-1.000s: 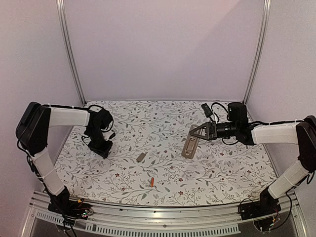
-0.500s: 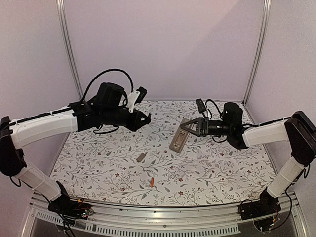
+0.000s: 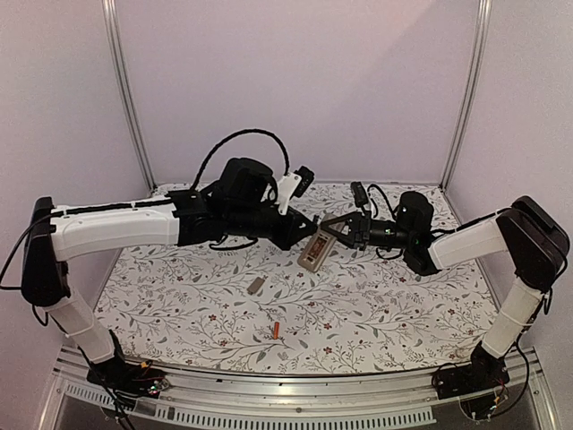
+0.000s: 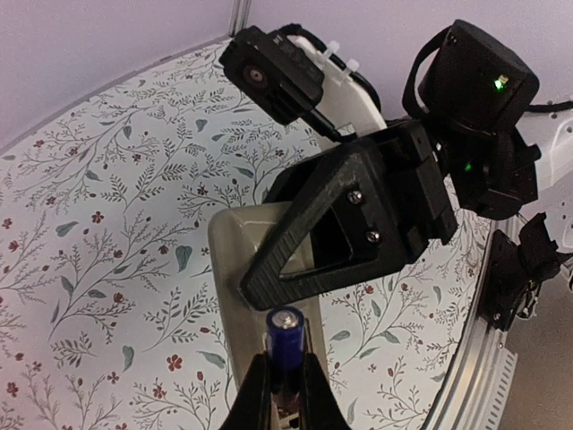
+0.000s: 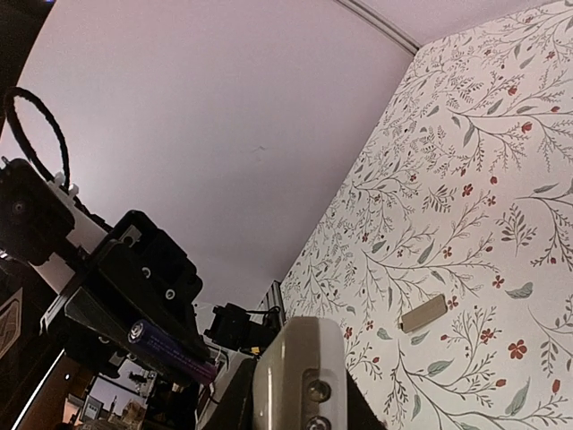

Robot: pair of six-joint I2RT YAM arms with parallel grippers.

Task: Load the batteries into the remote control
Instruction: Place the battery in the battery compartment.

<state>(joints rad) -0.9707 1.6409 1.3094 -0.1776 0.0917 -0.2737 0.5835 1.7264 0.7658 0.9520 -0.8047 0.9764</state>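
**Remote control**: a slim handset with its grey-beige back showing. It is hanging tilted in the air above the middle of the table, between the two arms and touching no surface. The right gripper is pinching its upper end, with the black triangular fingers pressing against the handset's sides.

**Battery bay, in the remote's back:** from above, the lower half is showing as a darker recess with a reddish fleck. It is too small to tell whether anything is sitting in it. In the left wrist view, most of that area is lying behind the left arm's own fingers.

**Dark battery**: a short blue-black cylinder whose pale metal end cap is facing the left wrist camera. The left gripper is clamping it between its fingertips. It is hovering right over the remote's beige back, just beside the tip of the right gripper's finger. Whether it is touching the remote cannot be told.

**Orange-red battery**: lying on the floral table cover toward the near edge, well apart from the remote and both grippers.

**Flat grey cover sliver**: lying on the table between the orange-red battery and the raised remote, touching neither.
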